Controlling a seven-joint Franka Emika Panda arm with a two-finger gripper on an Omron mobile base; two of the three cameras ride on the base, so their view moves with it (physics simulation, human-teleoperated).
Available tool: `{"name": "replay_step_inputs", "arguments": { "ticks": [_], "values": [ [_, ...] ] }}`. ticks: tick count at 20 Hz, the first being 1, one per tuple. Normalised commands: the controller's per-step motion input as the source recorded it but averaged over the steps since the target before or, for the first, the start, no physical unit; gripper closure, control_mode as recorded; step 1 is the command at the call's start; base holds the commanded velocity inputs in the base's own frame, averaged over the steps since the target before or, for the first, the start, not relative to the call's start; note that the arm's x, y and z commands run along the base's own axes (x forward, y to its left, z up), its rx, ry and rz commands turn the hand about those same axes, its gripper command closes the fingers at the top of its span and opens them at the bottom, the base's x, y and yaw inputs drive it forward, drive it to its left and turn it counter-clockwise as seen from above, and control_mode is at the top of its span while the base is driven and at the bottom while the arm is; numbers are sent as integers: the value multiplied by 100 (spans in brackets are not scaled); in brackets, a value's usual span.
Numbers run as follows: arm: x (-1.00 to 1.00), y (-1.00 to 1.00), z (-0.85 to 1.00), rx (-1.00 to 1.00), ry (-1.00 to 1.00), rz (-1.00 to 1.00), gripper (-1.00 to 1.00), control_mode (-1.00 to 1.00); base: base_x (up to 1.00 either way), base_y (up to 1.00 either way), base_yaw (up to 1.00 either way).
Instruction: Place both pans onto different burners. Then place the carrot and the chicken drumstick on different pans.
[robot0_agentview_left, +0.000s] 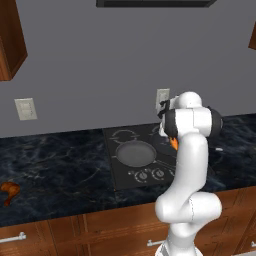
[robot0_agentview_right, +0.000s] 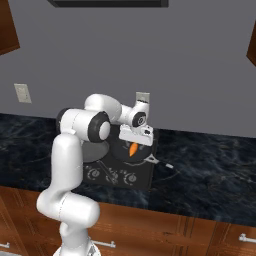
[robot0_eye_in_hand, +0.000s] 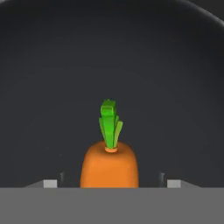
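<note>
Step in hand: carrot (robot0_eye_in_hand: 109, 164) release over a pan (robot0_eye_in_hand: 52, 65). Gripper (robot0_agentview_right: 134, 146) jaws stand apart, clear of it (no grip visible). Next: retract, fetch drumstick (robot0_agentview_left: 9, 191).

Grey-walled kitchen with a dark marbled table

A plain grey wall (robot0_agentview_left: 100, 65) backs the black veined table (robot0_agentview_left: 55, 165); wooden cabinets (robot0_agentview_left: 10, 40) hang at ten o'clock, brown drawer fronts (robot0_agentview_left: 100, 225) (silver handles) run at six, and a pale outlet plate (robot0_agentview_left: 25, 108) sits at nine.
</note>
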Motion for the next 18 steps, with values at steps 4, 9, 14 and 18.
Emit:
{"name": "replay_step_inputs", "arguments": {
  "ticks": [4, 9, 14, 18],
  "values": [
    [0, 0, 1, 0, 0, 0, -100, -100, 0, 0, 0],
    [-16, 4, 29, 0, -10, 3, -100, -100, 0, 0, 0],
    [-40, 19, 41, 0, -5, 3, -100, -100, 0, 0, 0],
    [-33, 38, 39, 0, -2, 0, -100, -100, 0, 0, 0]
  ]
}}
